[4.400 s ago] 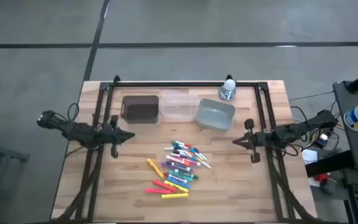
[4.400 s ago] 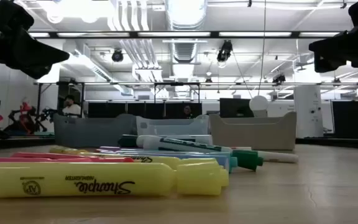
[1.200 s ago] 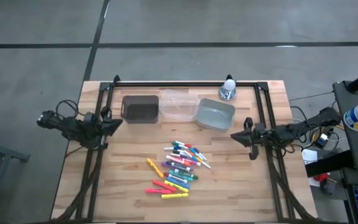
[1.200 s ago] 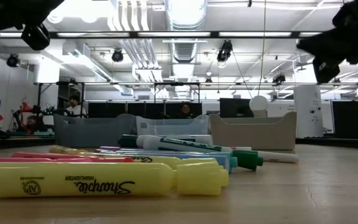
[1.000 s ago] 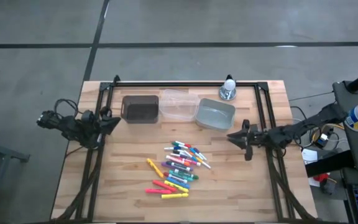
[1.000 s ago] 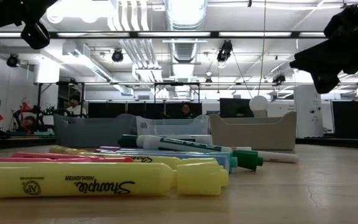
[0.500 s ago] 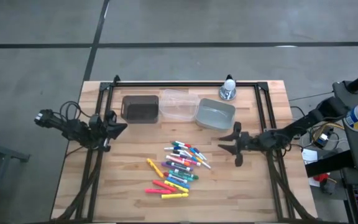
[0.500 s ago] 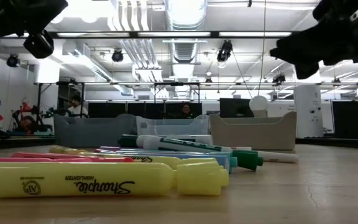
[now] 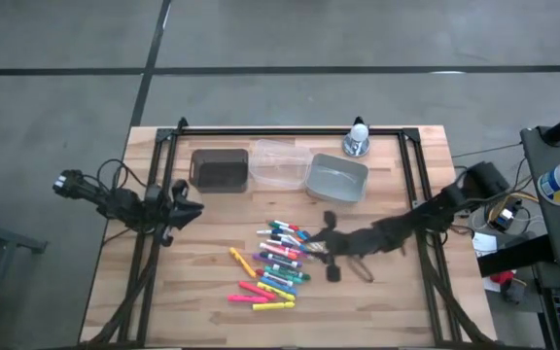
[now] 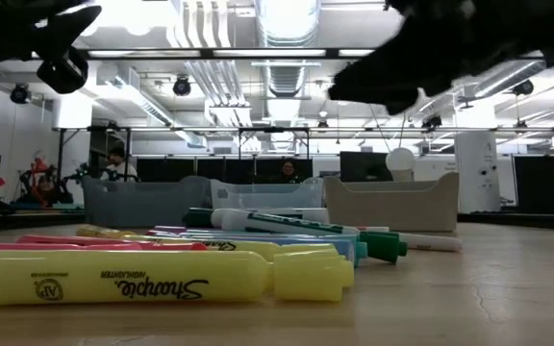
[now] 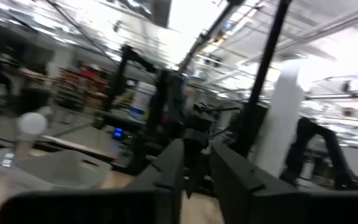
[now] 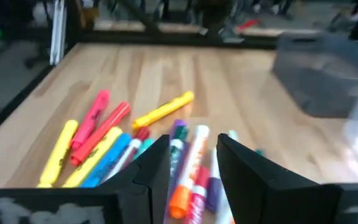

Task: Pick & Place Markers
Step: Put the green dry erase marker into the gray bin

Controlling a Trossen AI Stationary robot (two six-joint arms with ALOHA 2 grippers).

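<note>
Wooden table (image 9: 377, 301), all markers (image 9: 278, 262) unpicked, 3 bins (image 9: 336, 182) look empty; right gripper (image 9: 324, 248) reaches in, fingers parted, holding nothing; left gripper (image 9: 185, 210) waits, slightly open.

A yellow highlighter (image 10: 162, 277) lying nearest the camera in the low view has the brand name "Sharpie" written along its barrel in dark script, with a line of small print above it that is too fine to read. A small round emblem sits near the barrel's blunt end, its lettering too small to make out. No other writing can be read anywhere.
</note>
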